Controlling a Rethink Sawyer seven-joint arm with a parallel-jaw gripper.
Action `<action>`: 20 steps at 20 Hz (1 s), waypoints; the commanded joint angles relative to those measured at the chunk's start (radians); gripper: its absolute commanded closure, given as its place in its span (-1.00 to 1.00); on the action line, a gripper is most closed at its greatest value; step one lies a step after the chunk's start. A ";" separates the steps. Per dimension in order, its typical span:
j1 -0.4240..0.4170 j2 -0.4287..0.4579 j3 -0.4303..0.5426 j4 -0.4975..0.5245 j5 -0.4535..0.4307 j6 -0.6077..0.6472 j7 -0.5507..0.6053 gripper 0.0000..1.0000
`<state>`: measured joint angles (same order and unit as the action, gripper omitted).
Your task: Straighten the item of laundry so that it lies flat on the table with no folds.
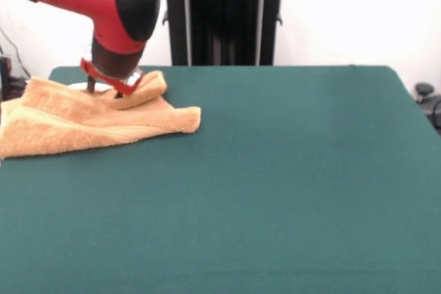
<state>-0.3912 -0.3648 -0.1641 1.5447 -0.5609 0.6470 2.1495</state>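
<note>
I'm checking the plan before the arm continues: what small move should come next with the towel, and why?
Probably close on the upper fold and draw it outward. The gripper sits down on the towel, which lies bunched, one flap doubled over beneath the fingers, at the table's corner.

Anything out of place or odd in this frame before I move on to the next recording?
Yes: the towel lies bunched and folded over itself at the table's left edge, part of it seeming to hang past the side. The gripper presses down into its upper folds. Nothing spilled or damaged.
</note>
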 commanded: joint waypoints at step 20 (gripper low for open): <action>-0.072 0.186 0.206 0.288 0.555 -0.043 0.226 -1.00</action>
<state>-0.5368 -0.3656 -0.1768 1.6390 -0.1107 0.6457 2.2122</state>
